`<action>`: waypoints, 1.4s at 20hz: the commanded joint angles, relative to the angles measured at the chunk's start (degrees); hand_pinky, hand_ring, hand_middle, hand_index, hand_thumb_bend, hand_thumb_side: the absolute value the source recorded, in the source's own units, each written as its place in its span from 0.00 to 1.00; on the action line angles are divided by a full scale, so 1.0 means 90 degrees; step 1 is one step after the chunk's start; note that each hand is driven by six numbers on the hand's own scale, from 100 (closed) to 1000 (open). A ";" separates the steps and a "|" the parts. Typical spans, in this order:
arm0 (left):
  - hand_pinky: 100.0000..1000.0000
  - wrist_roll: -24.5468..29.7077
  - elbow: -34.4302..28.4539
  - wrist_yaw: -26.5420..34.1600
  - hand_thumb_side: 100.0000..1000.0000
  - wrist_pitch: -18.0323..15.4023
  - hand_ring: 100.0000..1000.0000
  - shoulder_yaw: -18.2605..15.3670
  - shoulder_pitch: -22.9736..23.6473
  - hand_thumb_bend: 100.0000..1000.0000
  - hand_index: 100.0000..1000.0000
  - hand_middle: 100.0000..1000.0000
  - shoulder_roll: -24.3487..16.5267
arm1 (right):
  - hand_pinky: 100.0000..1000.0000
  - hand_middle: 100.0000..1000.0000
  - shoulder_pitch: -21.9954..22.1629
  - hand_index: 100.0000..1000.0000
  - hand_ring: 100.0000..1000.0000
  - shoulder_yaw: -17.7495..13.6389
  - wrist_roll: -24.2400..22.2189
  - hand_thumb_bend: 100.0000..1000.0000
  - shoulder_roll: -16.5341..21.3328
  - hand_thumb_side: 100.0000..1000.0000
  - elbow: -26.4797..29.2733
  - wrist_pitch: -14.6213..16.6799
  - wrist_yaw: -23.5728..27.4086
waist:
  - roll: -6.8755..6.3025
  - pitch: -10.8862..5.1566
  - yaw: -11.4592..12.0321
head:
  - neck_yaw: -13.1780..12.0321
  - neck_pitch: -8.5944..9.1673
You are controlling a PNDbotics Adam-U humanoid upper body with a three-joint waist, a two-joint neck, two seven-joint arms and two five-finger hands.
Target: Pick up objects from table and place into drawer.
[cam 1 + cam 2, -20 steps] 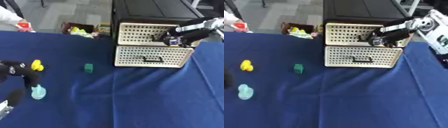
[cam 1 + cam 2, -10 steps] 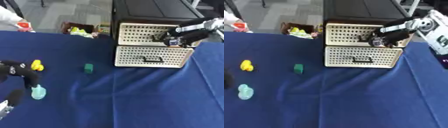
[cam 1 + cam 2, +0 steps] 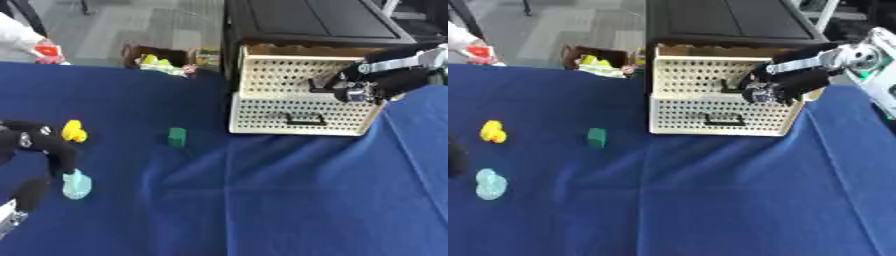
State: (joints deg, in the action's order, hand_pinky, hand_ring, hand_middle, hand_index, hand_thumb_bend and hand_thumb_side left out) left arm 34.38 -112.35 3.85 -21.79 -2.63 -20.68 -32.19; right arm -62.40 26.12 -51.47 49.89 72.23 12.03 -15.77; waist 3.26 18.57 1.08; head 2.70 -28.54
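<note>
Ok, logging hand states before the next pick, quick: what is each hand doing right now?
Left hand: beside the light blue object, about half open.
Right hand: shut on the upper drawer's handle.

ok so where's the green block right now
The green block sits on the blue cloth left of centre in the left eye view, between the yellow duck and the white drawer unit, touching neither.

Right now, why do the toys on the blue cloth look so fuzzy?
Both eye views are softly blurred: in the left eye view the yellow duck-shaped toy and the small green block have smeared edges; in the right eye view the holes of the cream perforated drawer unit run together. No glare shows.
</note>
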 commanded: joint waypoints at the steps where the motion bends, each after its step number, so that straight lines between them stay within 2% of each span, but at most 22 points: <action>1: 0.35 -0.0008 -0.0079 0.0025 0.52 0.0018 0.48 -0.0057 -0.0077 0.00 0.74 0.50 -0.0095 | 0.19 0.25 0.0066 0.91 0.29 0.0085 -0.0055 0.00 0.0232 1.00 0.0258 -0.0075 0.0126 | -0.0036 -0.0135 -0.0006 | 0.0014 0.0076; 18: 0.34 -0.0026 -0.0096 0.0045 0.51 0.0063 0.48 -0.0076 -0.0103 0.00 0.74 0.50 -0.0088 | 0.18 0.25 0.0936 0.90 0.28 0.0051 -0.0055 0.00 0.0978 1.00 0.1921 -0.0467 0.0694 | -0.0019 -0.0105 0.0025 | 0.0035 0.0119; 28: 0.34 -0.0001 -0.0096 0.0035 0.52 0.0090 0.48 -0.0072 -0.0100 0.00 0.73 0.49 -0.0072 | 0.18 0.25 0.1139 0.90 0.28 -0.0019 -0.0055 0.00 0.1174 1.00 0.2542 -0.0706 0.0954 | -0.0009 -0.0090 0.0024 | 0.0048 0.0138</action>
State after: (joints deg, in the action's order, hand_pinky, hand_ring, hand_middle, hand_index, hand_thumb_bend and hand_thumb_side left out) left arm 34.36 -112.38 4.03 -21.18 -2.64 -20.97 -32.17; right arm -51.80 25.98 -51.73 59.26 92.83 5.63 -8.36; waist 3.27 18.68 1.19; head 3.10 -28.04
